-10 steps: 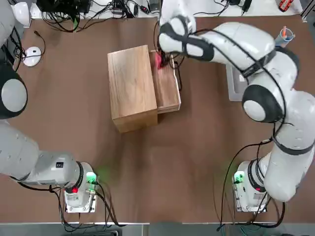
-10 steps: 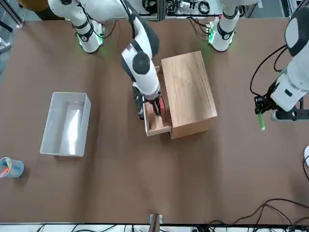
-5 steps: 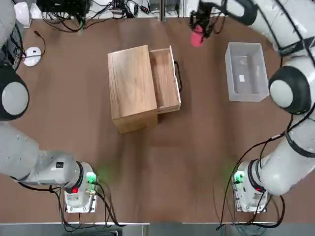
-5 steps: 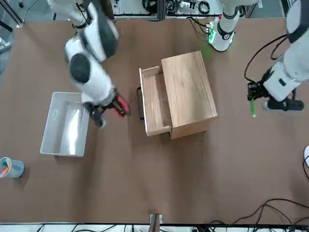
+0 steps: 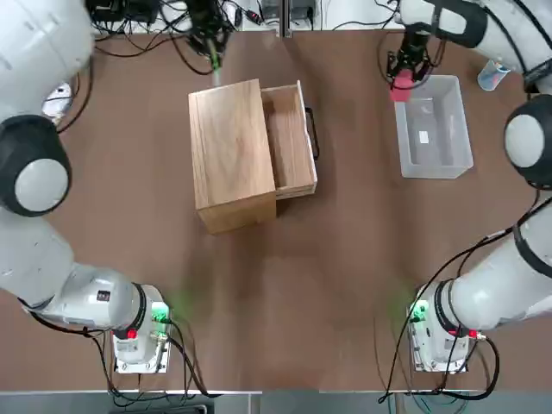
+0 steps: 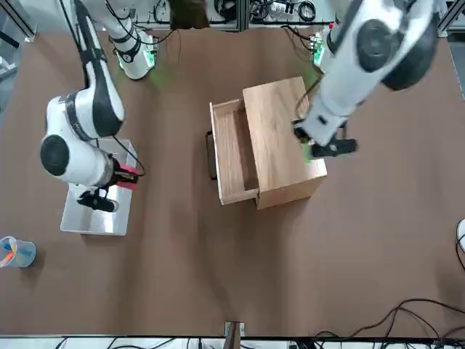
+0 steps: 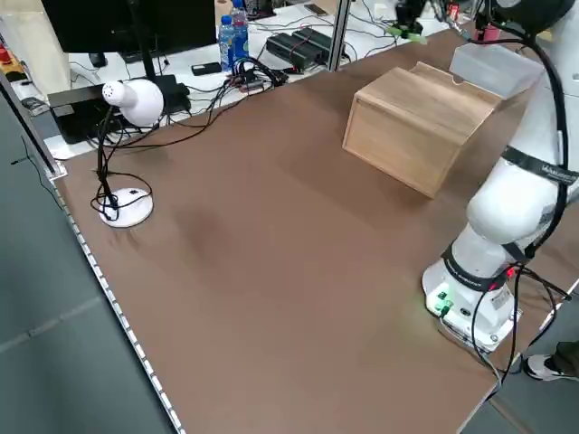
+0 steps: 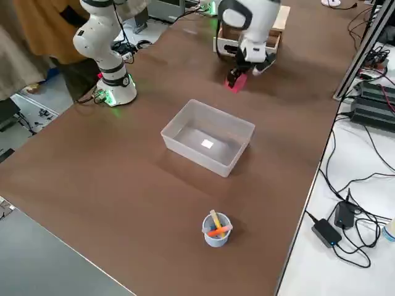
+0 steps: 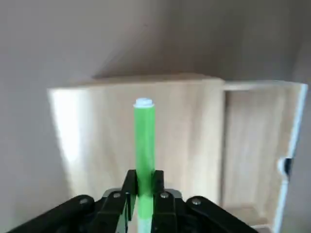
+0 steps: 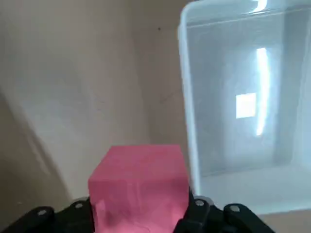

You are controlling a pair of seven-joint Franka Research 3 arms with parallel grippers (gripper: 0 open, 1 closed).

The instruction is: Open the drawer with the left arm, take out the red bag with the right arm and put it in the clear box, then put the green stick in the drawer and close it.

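Carrying the red bag (image 5: 401, 84) clamped in the right end effector (image 5: 403, 76) beside the clear box (image 5: 434, 126) rim, not over it, early release risks dropping it on the worktop (image 5: 345, 259), while the left end effector (image 9: 142, 190) grips the green stick (image 9: 144, 141) above the cabinet, short of the open drawer (image 5: 290, 138).

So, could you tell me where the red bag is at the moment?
The red bag is held in the right gripper, in the air at the far left corner of the clear box in the top view, not yet inside it.
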